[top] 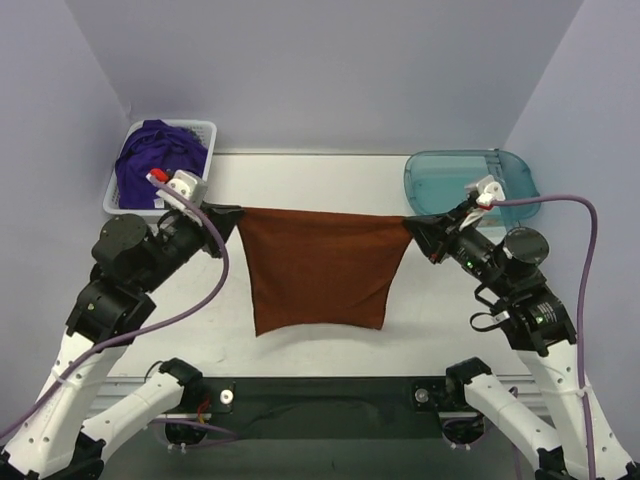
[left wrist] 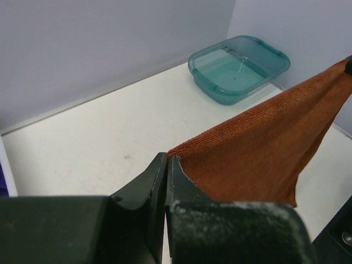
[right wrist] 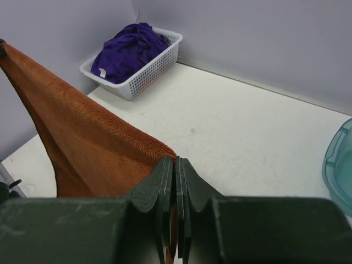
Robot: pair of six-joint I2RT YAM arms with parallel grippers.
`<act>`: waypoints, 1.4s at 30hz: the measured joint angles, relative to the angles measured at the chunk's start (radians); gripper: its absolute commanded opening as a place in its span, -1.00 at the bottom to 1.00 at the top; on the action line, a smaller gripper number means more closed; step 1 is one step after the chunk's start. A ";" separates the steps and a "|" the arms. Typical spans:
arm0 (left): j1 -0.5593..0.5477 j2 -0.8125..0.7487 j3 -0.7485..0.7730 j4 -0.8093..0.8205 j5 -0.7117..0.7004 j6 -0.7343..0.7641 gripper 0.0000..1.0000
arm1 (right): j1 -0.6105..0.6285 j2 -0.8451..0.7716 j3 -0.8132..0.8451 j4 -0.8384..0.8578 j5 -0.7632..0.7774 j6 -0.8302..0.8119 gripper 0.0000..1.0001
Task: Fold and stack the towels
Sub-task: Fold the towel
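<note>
Jaws of left gripper, right gripper pinch top corners of rust-orange terry-cloth towel, spreading it for folding.

Both arms are the same build: white lower links, black round joint housings above. A purple cable loops off the left arm, another off the right arm. Wrist mounts are white, the left one with a red tab. Fingers matte black, scuffed whitish. Black base bar at the near edge, silver bolts.
</note>
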 measured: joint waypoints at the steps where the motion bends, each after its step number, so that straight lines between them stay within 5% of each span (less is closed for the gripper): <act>1: 0.000 0.007 -0.016 0.000 0.005 -0.010 -1.00 | 0.000 0.002 -0.002 -0.005 0.000 0.002 -1.00; 5: 0.011 0.106 -0.088 0.003 -0.002 -0.038 -1.00 | 0.000 0.074 -0.027 -0.018 0.028 0.023 -1.00; 12: 0.132 0.635 -0.113 0.058 -0.028 -0.067 -1.00 | -0.023 0.516 -0.038 0.058 0.106 0.042 -1.00; 20: 0.182 1.103 0.163 0.032 -0.047 -0.061 -1.00 | -0.056 0.908 0.002 0.179 0.159 0.008 -1.00; 29: 0.204 1.128 0.271 0.045 -0.039 -0.061 -0.98 | -0.090 0.997 0.087 0.282 0.170 -0.032 -1.00; 42: 0.204 0.848 -0.018 0.084 0.002 -0.084 -0.96 | -0.089 0.792 -0.047 0.293 0.092 -0.019 -1.00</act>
